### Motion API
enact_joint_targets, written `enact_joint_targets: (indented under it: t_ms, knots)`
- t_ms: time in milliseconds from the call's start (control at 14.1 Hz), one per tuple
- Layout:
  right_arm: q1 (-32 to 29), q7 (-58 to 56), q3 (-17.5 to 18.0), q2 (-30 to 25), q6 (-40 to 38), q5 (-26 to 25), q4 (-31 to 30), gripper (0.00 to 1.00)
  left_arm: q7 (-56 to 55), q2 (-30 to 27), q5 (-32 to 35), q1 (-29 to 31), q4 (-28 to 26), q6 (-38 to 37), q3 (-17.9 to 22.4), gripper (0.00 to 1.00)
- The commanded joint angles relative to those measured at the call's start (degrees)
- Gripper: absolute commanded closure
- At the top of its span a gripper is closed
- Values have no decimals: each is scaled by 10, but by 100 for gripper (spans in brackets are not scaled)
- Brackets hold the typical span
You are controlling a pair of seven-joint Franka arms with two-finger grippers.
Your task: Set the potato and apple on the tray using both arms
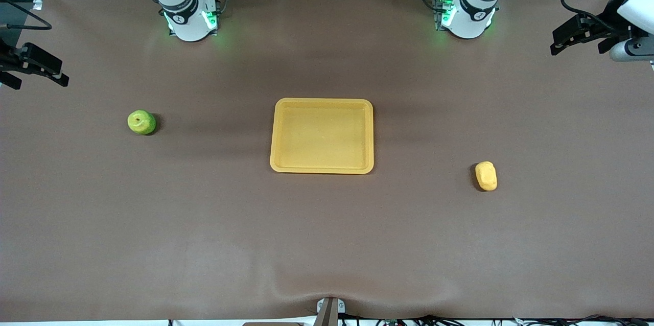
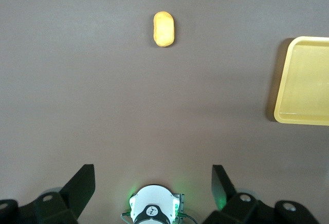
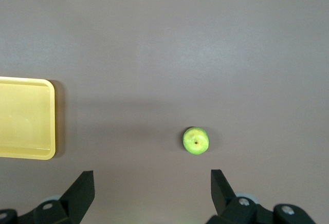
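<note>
The yellow-orange tray [image 1: 322, 102] lies empty at the table's middle. The yellow-green apple [image 1: 141, 122] sits on the table toward the right arm's end. The oblong yellow potato [image 1: 486, 176] lies toward the left arm's end, a little nearer to the front camera than the tray's middle. My left gripper [image 1: 577, 42] hangs high over the left arm's end of the table, open and empty. Its wrist view shows the potato [image 2: 164, 29] and part of the tray [image 2: 303, 80] past the open gripper [image 2: 153, 175]. My right gripper [image 1: 43, 73] hangs high over the right arm's end, open and empty [image 3: 152, 180]. Its wrist view shows the apple [image 3: 196, 140] and a tray corner [image 3: 25, 116].
The brown table mat [image 1: 327, 234] covers the whole table. The two arm bases [image 1: 189, 19] [image 1: 467, 14] stand along the table's edge farthest from the front camera. A small bracket [image 1: 329, 308] sits at the edge nearest that camera.
</note>
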Motion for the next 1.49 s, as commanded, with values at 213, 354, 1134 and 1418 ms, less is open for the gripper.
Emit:
enact_joint_targets:
  t_ms: [213,354,1134,1418]
  knots:
    - [-5,-7,-1,7,-9,0,16,0,-3,9,-1,-1,26,-6,0,0]
    - [-5,-7,-1,8,-9,0,15,0,-3,9,-1,-1,30,-6,1,0]
    - [-6,-6,-2,24,-14,0,13,0,-4,12,-1,-1,29,-12,1,0]
    - [-7,-8,-3,38,-15,0,12,0,-4,15,-1,0,16,-11,1,0]
